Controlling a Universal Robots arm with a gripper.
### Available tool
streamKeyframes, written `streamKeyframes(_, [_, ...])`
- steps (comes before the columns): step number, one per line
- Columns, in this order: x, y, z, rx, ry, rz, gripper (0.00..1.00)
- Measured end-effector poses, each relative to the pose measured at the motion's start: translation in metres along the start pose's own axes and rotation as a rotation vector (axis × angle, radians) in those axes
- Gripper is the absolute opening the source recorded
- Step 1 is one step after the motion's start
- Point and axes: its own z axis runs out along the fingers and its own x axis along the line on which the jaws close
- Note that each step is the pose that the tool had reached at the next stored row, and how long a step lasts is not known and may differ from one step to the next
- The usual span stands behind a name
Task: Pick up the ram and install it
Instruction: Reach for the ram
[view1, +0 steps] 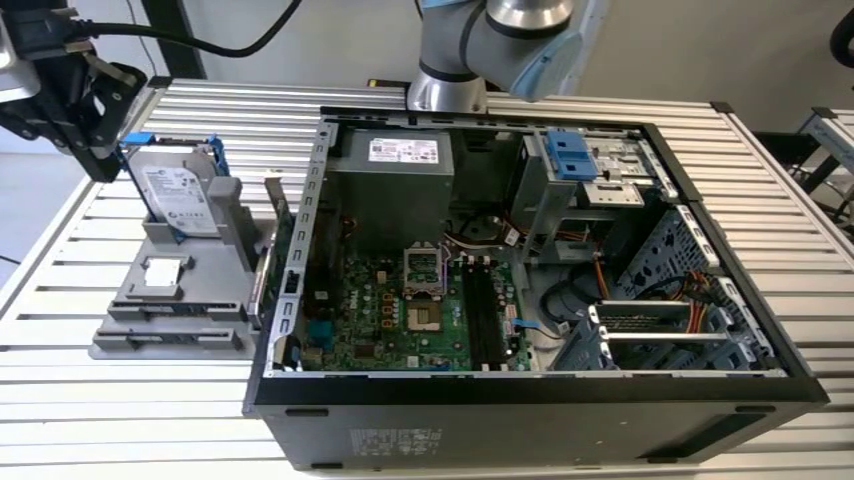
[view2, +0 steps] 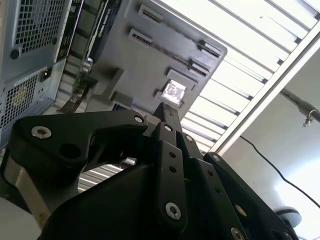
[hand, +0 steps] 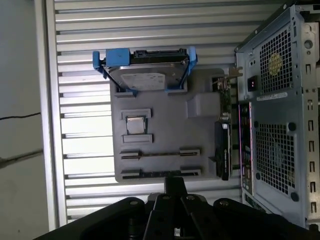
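The ram (hand: 160, 173) shows edge-on as a thin dark strip in the outermost slot of the grey holder (hand: 200, 127); I cannot make out its colour. My gripper (hand: 175, 184) hangs above the holder's edge beside that slot, fingers together and shut on nothing. In the second wrist view the gripper (view2: 167, 111) points down at the holder (view2: 150, 55). In the exterior view the gripper (view1: 96, 165) is high at the exterior view's left, above the holder (view1: 200, 300). The green motherboard (view1: 387, 310) with its long black memory slots (view1: 478, 315) lies in the open case.
A silver hard drive (hand: 147, 75) in a blue frame stands on the holder, with a small square chip (hand: 135, 125) in a pocket below it. A card (hand: 223, 145) stands upright between the holder and the computer case (view1: 534, 400). Everything rests on a slatted metal table (view1: 80, 420).
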Motion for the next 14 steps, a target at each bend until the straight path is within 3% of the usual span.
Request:
streamKeyframes(10, [-0.0005,-0.0080,-0.0003,-0.0010,0.0009,-0.044,0.00])
streamKeyframes(14, [-0.0001,-0.0130,-0.0006,-0.0010,0.0007,-0.044,0.00])
